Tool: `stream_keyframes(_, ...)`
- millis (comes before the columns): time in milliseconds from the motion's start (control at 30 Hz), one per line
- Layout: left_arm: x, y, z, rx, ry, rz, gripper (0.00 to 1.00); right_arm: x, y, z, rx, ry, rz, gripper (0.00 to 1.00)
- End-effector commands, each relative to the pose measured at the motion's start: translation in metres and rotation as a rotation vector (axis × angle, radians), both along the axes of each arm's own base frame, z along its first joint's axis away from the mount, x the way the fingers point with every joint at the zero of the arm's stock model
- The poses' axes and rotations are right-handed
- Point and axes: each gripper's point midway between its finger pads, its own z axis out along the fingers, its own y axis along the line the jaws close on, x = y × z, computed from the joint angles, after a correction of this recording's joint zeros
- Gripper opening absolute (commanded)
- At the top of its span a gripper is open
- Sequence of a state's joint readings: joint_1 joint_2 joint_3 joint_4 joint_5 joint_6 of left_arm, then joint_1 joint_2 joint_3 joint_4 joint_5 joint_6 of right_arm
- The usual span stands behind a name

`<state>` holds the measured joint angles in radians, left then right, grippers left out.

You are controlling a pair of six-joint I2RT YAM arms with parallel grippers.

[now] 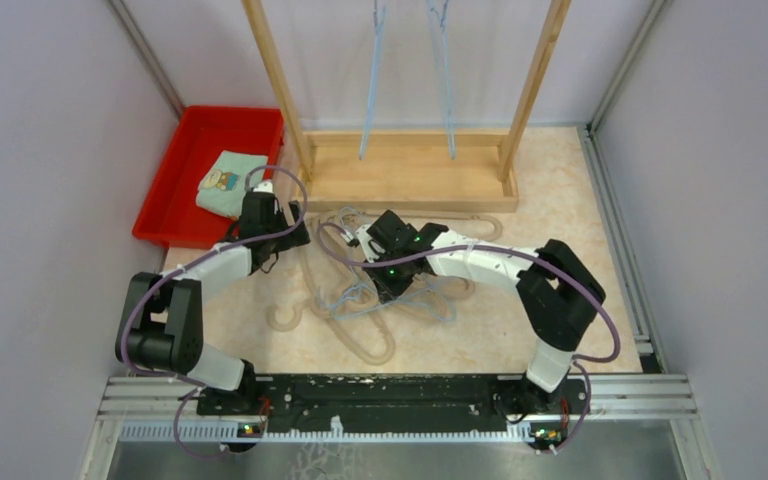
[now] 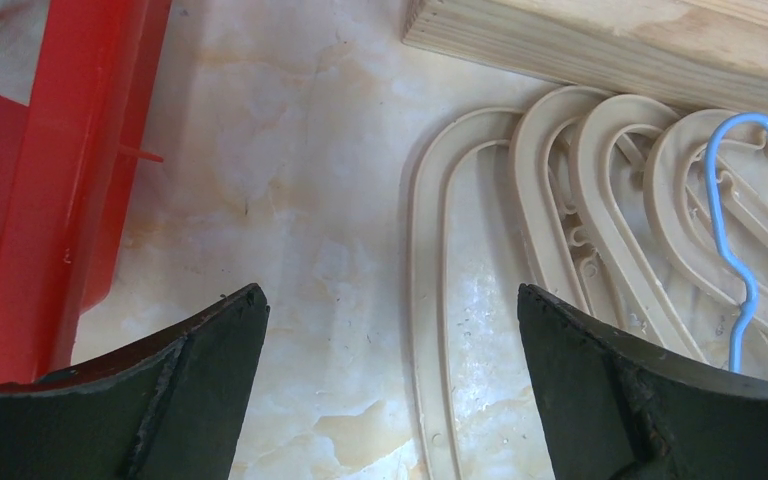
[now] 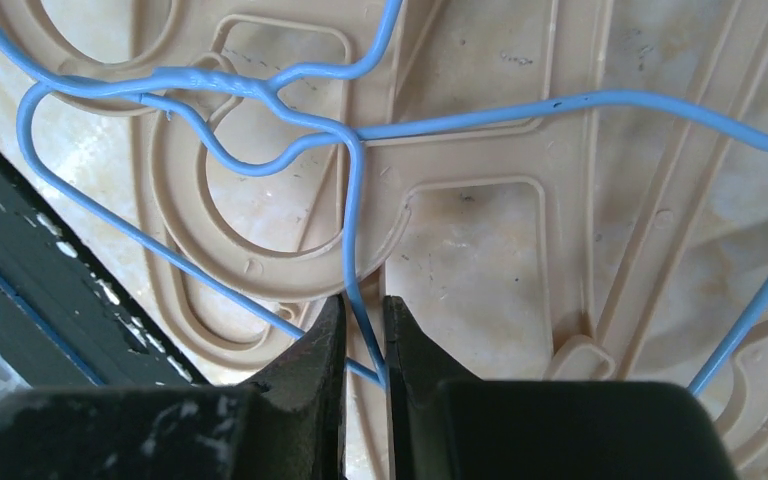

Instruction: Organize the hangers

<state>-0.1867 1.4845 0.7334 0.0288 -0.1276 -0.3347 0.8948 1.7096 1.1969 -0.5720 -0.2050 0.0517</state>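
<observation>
Right jaws are slightly apart around a blue wire hanger (image 3: 352,230) in the tangle of beige hangers (image 2: 430,300) mid-bench (image 1: 560,200); the arm hides much of the pile. Left jaws are wide apart, with a beige loop lying between them. Two blue hangers (image 1: 370,90) hang on the rack (image 1: 410,175), hooks cut off.

a marbled beige tabletop (image 1: 580,190) is seen, enclosed by pale lilac walls (image 1: 50,140); a wooden frame rack (image 1: 410,185) is set at the far side, a red tray (image 1: 175,175) at far left.
</observation>
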Motion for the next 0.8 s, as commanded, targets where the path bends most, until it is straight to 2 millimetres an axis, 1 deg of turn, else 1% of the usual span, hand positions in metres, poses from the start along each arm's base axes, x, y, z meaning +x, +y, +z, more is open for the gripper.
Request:
stream_keyframes(0,-0.003,0.005,-0.001,0.016,0.000,0.007,1.00,0.014,0.019,0.001,0.073,-0.047,0.003,0.12)
stream_keyframes(67,-0.006,0.006,-0.002,0.021,0.005,0.009,1.00,0.013,0.020,-0.003,0.075,-0.043,0.000,0.13)
stream_keyframes(133,-0.007,0.008,-0.004,0.024,0.009,0.009,1.00,0.013,0.019,-0.005,0.073,-0.043,-0.003,0.17)
stream_keyframes(167,-0.008,0.008,-0.004,0.025,0.012,0.009,1.00,0.013,0.018,-0.006,0.070,-0.043,-0.005,0.24)
stream_keyframes(200,-0.008,0.008,-0.005,0.027,0.012,0.010,1.00,0.013,0.018,-0.008,0.068,-0.043,-0.004,0.28)
stream_keyframes(533,-0.008,0.008,-0.004,0.027,0.009,0.006,1.00,0.011,0.016,-0.016,0.061,-0.034,-0.006,0.30)
stream_keyframes(633,-0.009,0.008,-0.004,0.027,0.011,0.005,1.00,0.008,0.013,-0.021,0.051,-0.022,-0.007,0.38)
stream_keyframes(767,-0.012,0.008,-0.005,0.026,0.013,0.004,1.00,0.004,0.007,-0.027,0.034,-0.011,-0.003,0.41)
